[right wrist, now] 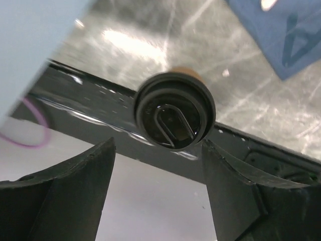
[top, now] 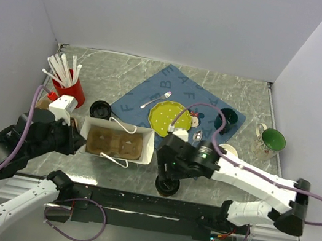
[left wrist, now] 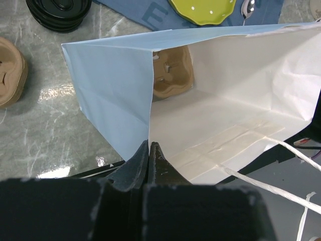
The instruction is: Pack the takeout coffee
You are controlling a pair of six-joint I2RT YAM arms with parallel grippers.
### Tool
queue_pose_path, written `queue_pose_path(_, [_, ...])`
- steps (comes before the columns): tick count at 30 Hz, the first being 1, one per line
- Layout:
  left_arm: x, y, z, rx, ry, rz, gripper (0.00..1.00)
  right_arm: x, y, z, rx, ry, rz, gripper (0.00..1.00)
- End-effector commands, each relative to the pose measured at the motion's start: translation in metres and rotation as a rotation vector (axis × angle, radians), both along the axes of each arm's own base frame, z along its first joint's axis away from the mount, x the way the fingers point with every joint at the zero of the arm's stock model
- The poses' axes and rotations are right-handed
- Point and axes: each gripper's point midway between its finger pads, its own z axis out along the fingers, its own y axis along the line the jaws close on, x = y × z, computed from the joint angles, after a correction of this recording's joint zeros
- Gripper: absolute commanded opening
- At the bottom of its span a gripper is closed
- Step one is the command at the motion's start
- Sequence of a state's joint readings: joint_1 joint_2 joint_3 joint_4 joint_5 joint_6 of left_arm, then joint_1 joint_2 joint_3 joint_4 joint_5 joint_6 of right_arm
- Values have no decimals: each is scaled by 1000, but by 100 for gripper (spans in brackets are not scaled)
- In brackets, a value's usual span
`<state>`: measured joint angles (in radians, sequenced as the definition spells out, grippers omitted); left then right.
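Takeout coffee stands upright at the table near edge, straight below your right tool; jaws released, seemingly clear. Left tool clenched on paper bag rim, leftward.

L gripper pinching white bag rim, carrier inside.

Top view's bright, evenly lit and sharp, with only soft shadows. Left wrist shot has glare on the table at left. Right wrist shot is smeary: bag upper left and fingers along the bottom blurred, coffee clearer.
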<state>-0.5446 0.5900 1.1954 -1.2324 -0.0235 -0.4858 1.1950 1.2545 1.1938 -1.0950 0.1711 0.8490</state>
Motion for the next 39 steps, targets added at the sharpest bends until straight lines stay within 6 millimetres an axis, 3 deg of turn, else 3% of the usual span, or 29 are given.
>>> queue_pose_path(1, [0, 1, 19, -21, -74, -12, 1, -7, -4, -4, -88, 22, -9, 77])
queue_pose_path(12, [-4, 5, 21, -14, -83, -16, 1, -9, 15, -22, -81, 38, 53, 81])
queue_pose_path(25, [-2, 6, 22, 7, -93, -26, 1, -5, 13, -43, -167, 49, 26, 83])
queue_pose_path(35, [0, 6, 21, 12, -94, -20, 1, 6, 10, -28, -196, -4, 1, 83])
queue_pose_path(39, [1, 5, 21, 12, -94, -23, 1, 3, 6, -32, -215, 10, 10, 84])
